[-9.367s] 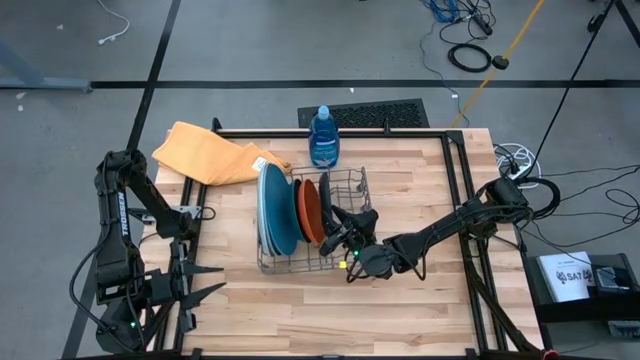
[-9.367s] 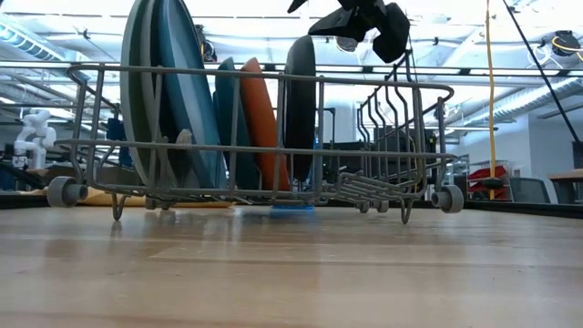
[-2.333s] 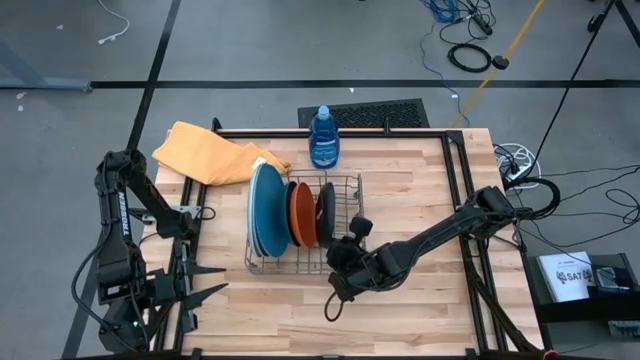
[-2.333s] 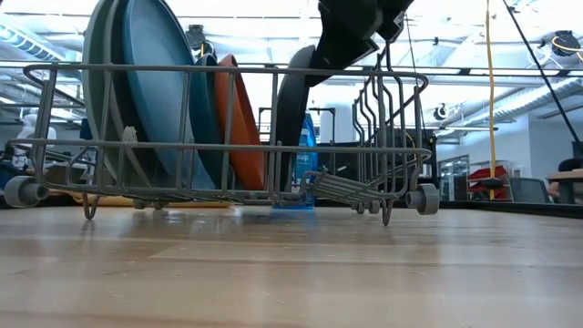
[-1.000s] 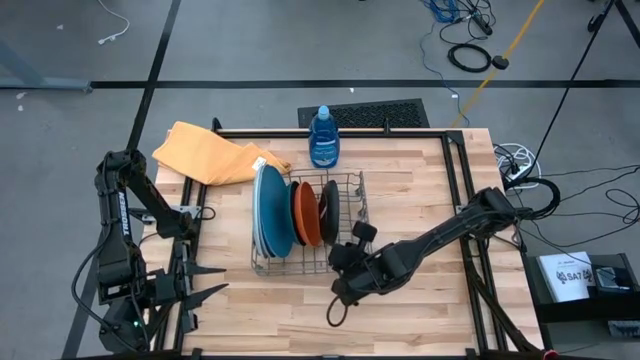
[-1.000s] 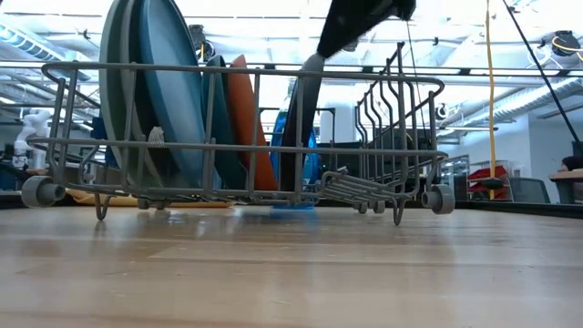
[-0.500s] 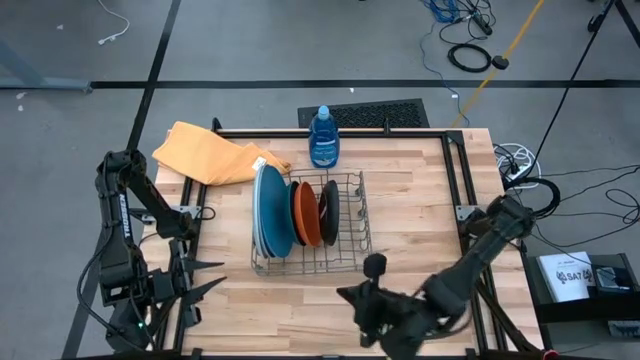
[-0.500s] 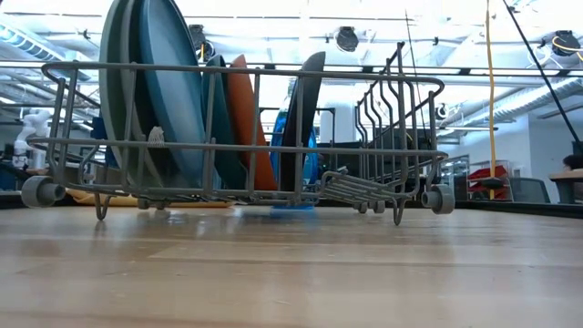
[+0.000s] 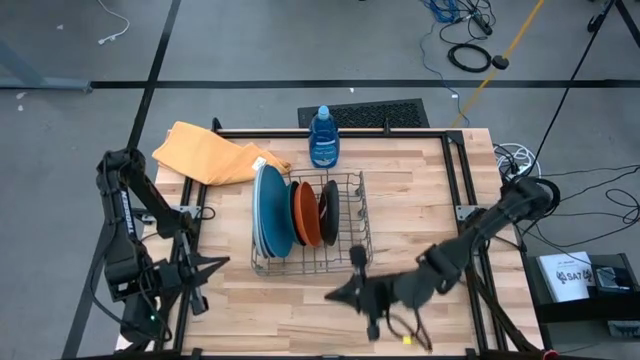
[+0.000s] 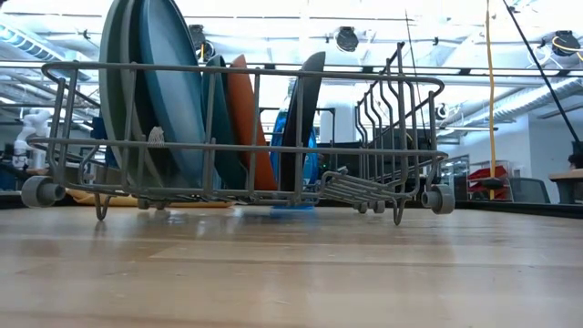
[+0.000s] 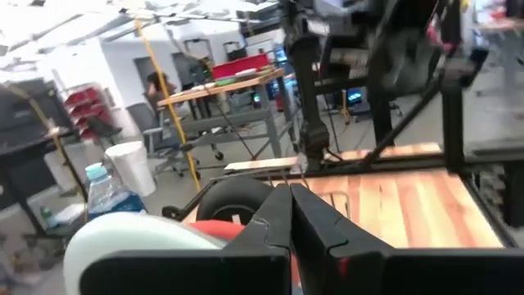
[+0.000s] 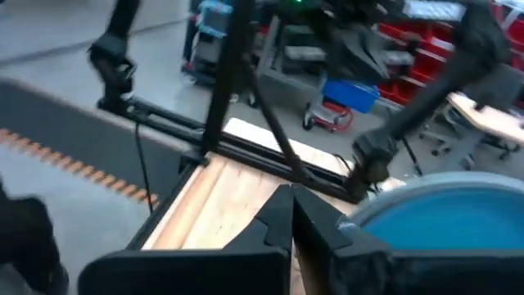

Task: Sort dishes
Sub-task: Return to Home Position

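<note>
Tops of large plates (image 10: 168, 91) cropped

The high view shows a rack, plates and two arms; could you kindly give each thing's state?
Big plates: on edge in rack.
Orange plate: on edge in rack.
Black plate: on edge, leaning.
Rack: upright on table.
Bottle: upright.
Cloth: crumpled.
Left pincer: shut.
Right pincer: shut.
</note>
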Controlling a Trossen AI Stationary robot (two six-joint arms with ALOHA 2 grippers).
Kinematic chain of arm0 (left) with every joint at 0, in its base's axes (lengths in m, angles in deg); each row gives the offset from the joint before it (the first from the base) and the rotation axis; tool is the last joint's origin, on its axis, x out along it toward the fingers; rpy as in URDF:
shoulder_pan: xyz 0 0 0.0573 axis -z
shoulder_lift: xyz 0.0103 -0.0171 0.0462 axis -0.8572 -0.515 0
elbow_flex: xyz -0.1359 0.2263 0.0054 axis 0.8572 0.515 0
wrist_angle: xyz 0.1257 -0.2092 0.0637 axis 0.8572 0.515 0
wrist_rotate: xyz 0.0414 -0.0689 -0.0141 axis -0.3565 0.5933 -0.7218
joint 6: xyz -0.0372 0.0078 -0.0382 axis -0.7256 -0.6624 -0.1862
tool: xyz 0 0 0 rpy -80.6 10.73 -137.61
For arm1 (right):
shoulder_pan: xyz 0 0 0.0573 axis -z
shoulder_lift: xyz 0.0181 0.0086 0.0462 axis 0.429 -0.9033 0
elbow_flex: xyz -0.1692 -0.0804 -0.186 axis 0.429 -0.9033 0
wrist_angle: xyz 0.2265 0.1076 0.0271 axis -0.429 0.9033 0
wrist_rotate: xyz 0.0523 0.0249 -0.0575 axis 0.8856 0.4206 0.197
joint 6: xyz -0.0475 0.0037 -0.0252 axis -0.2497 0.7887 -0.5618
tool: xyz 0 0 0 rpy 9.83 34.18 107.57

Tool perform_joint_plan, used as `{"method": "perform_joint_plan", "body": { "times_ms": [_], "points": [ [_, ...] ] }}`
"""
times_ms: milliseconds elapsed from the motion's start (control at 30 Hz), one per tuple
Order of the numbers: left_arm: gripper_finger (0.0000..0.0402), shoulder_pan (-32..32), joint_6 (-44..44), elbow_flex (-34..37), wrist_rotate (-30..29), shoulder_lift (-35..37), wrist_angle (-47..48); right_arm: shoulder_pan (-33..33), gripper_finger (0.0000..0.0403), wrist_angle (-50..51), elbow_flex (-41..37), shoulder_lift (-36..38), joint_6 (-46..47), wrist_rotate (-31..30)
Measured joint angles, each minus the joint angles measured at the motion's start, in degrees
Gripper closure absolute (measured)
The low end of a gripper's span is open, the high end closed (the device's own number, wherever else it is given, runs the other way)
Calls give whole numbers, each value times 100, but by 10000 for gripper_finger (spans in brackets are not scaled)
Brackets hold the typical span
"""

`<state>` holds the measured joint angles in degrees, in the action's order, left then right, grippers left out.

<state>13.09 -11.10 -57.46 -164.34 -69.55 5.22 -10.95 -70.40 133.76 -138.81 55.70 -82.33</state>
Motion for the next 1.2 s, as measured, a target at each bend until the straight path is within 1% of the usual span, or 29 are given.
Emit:
{"method": "perform_joint_plan", "body": {
  "times_ms": [67, 100, 133, 167, 200, 233, 267, 300, 333, 367, 400, 467, 500, 533, 600, 633, 700, 800, 933, 1033, 1133, 1200],
  "points": [
    [400, -127, 284, -145, 3, 6, -285, 144, 403, -518, -665, 346, 162, 25],
    [400, -219, 653, -206, 140, 5, -582, 186, 403, -713, -989, 540, 199, 25],
    [400, -326, 1166, -259, 406, 4, -1031, 214, 403, -913, -1300, 749, 216, 19],
    [400, -448, 1867, -273, 738, 4, -1685, 225, 403, -1096, -1613, 985, 214, -32],
    [400, -595, 2758, -274, 1146, 4, -2481, 223, 403, -1271, -1910, 1236, 209, -150],
    [400, -756, 3758, -274, 1709, -8, -3428, 214, 403, -1404, -2185, 1508, 186, -303],
    [400, -947, 4829, -263, 2441, -39, -4414, 208, 403, -1520, -2463, 1800, 160, -447],
    [401, -1120, 5749, -257, 3178, -69, -5232, 199, 403, -1631, -2729, 2080, 149, -569],
    [401, -1270, 6475, -256, 3731, -87, -5849, 197, 403, -1691, -2979, 2373, 144, -678],
    [401, -1381, 6943, -255, 3808, -80, -6147, 194, 403, -1721, -3217, 2646, 144, -748],
    [401, -1461, 7217, -249, 3544, -10, -6178, 186, 403, -1723, -3430, 2914, 148, -830],
    [401, -1536, 7266, -232, 2775, 320, -5590, 151, 403, -1719, -3849, 3440, 129, -1060],
    [401, -1561, 7056, -232, 2709, 556, -5182, 123, 403, -1720, -4058, 3701, 110, -1123],
    [401, -1569, 6807, -232, 2828, 789, -4807, 77, 403, -1718, -4279, 3973, 90, -1176],
    [401, -1599, 6599, -232, 3350, 1257, -4305, 32, 403, -1686, -4740, 4589, 22, -1182],
    [401, -1593, 6592, -216, 3459, 1491, -4144, 20, 403, -1688, -4958, 4912, -8, -1180],
    [401, -1615, 6591, -55, 3473, 2026, -4010, 26, 403, -1718, -5406, 5574, -24, -1195],
    [401, -1697, 6590, 451, 3627, 2883, -4231, 28, 403, -1756, -5974, 6404, 38, -1220],
    [401, -1812, 6730, 1506, 3744, 3851, -4765, 27, 403, -1870, -6583, 7103, 36, -1180],
    [401, -1818, 6777, 2365, 3877, 4515, -5206, 47, 403, -1929, -6898, 7325, 40, -1176],
    [401, -1816, 6894, 3193, 4017, 5017, -5812, 99, 403, -1978, -7145, 7360, 125, -1166],
    [401, -1816, 6884, 3656, 4032, 5332, -5983, 153, 403, -2016, -7291, 7356, 225, -1131]
  ]
}}
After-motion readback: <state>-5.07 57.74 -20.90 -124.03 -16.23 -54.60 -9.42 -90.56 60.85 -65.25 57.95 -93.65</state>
